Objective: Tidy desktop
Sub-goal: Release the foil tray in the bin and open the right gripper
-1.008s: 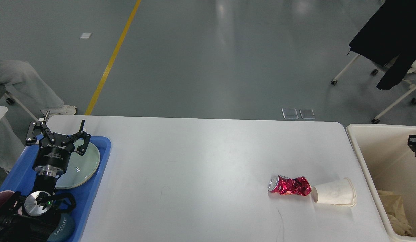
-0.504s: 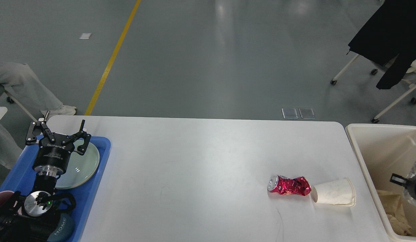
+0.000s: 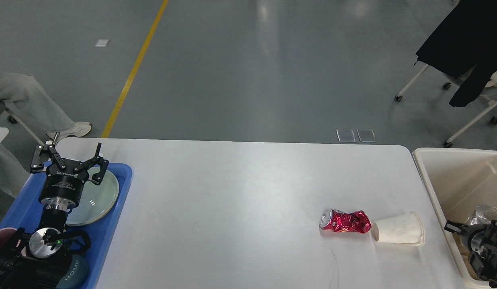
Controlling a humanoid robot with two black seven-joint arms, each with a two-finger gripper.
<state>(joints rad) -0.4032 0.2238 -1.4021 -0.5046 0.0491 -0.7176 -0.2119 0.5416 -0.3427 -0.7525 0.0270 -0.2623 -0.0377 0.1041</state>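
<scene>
The desktop [image 3: 240,192] bears 1 crushed red can [image 3: 345,222] touching a tipped paper cup [image 3: 399,229] at near right — left gripper [image 3: 67,158] spread wide, empty, over the blue tray [image 3: 111,224]; right gripper [image 3: 479,241] in the cream bin [image 3: 441,192], state unclear.

Bright, even overhead light; soft glare on floor [image 3: 268,16]; faint shadows; sharp focus.

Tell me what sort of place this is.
Probably a lab or workshop hall: bare grey floor with a yellow line, wheeled chairs, and a white table set for tidying.
</scene>
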